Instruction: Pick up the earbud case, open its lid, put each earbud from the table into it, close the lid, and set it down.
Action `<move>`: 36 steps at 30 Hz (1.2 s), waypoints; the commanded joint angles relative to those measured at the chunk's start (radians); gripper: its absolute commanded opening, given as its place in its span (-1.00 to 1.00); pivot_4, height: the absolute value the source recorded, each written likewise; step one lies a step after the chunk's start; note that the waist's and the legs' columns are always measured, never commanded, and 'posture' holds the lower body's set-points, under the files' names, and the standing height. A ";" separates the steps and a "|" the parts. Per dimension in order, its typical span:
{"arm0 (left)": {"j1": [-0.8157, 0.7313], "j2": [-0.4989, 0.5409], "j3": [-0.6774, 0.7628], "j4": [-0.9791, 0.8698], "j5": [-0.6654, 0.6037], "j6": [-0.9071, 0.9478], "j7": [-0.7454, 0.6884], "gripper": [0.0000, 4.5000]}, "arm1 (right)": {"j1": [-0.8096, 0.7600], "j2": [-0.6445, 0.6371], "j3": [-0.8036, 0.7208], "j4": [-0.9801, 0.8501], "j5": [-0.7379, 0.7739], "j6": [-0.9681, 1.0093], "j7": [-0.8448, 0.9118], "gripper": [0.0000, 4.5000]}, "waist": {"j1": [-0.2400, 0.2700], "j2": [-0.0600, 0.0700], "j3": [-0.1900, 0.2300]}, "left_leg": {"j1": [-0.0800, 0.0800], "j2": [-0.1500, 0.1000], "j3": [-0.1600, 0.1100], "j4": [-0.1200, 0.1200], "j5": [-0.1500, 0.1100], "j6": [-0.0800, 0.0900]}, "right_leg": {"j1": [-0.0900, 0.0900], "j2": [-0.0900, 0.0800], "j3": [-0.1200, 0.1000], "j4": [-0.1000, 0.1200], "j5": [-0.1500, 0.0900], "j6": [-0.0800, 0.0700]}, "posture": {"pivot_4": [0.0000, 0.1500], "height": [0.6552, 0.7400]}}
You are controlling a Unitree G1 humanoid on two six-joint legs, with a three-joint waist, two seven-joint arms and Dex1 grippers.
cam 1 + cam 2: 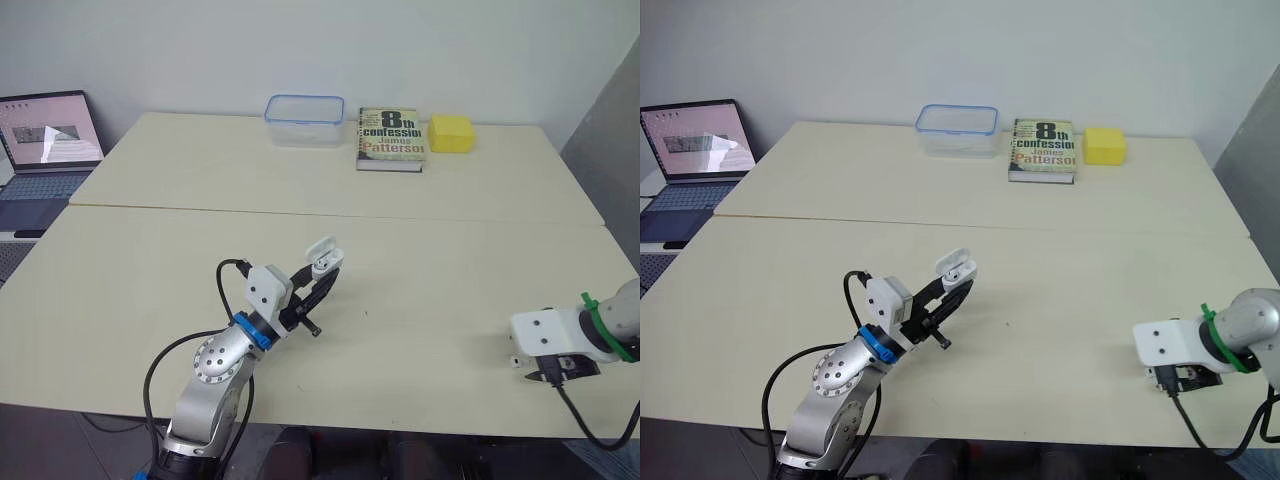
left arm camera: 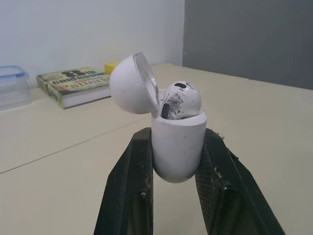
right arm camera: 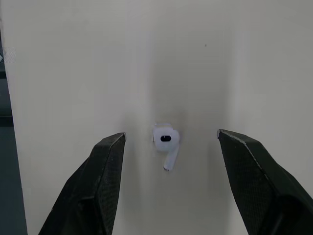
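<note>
My left tool [image 2: 177,139] is closed on the earbud case [image 2: 177,147], one finger on each side of its lower body, holding it clear of the worktop [image 1: 420,290] at front centre. The case's long axis runs across my fingers, with its rounded bottom down and its open mouth up. Its lid [image 2: 129,84] is hinged back to one side, and one earbud [image 2: 182,99] sits in the mouth with its head standing proud of the rim. My right tool [image 3: 170,134] is spread wide at the worktop's front right, pointing down over a second earbud [image 3: 166,142]. That one lies flat between the two fingers, apart from both, with its stem pointing back towards my wrist; I cannot tell whether the fingertips touch the surface. The count is one case and two earbuds. At the far edge stand one clear box with a blue rim [image 1: 304,120], one book [image 1: 391,139] and one yellow block [image 1: 450,133], with one laptop [image 1: 45,150] off to the left.
</note>
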 commanded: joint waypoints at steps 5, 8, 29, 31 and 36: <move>-0.010 -0.004 0.001 -0.023 -0.001 -0.013 0.005 -0.66 | -0.059 0.055 0.096 0.054 -0.097 0.022 -0.048 0.39 | -0.005 -0.001 0.000 | 0.001 0.000 0.001 0.000 0.000 0.000 | 0.000 0.000 0.000 0.000 0.000 0.000 | 1.00 1.00; -0.010 -0.004 0.003 -0.024 0.000 -0.013 0.006 -0.66 | -0.072 0.064 0.116 0.077 -0.108 0.017 -0.048 0.39 | -0.006 -0.003 -0.001 | 0.002 0.001 0.001 0.000 0.000 0.000 | 0.002 0.000 0.000 0.000 0.000 0.000 | 1.00 1.00; -0.012 -0.010 0.002 -0.015 0.007 -0.025 0.013 -0.66 | -0.099 0.075 0.137 0.171 -0.120 -0.038 -0.027 -0.83 | -0.007 -0.013 -0.007 | 0.005 0.001 0.002 0.000 0.000 0.000 | 0.004 0.001 0.002 -0.001 0.001 0.000 | 1.00 1.00; -0.012 -0.011 0.003 -0.016 0.006 -0.025 0.014 -0.66 | -0.116 0.085 0.115 0.161 -0.092 -0.042 -0.024 -0.83 | -0.008 -0.013 -0.007 | 0.005 0.001 0.002 0.000 0.000 0.000 | 0.004 0.001 0.002 -0.001 0.001 0.000 | 1.00 1.00; -0.017 -0.010 0.008 -0.013 0.000 -0.027 0.015 -0.66 | -0.237 0.205 0.009 0.089 0.110 0.000 -0.015 -0.83 | -0.019 -0.011 -0.006 | 0.005 0.002 0.005 0.000 0.000 0.000 | 0.002 0.001 0.004 0.001 0.001 0.000 | 1.00 1.00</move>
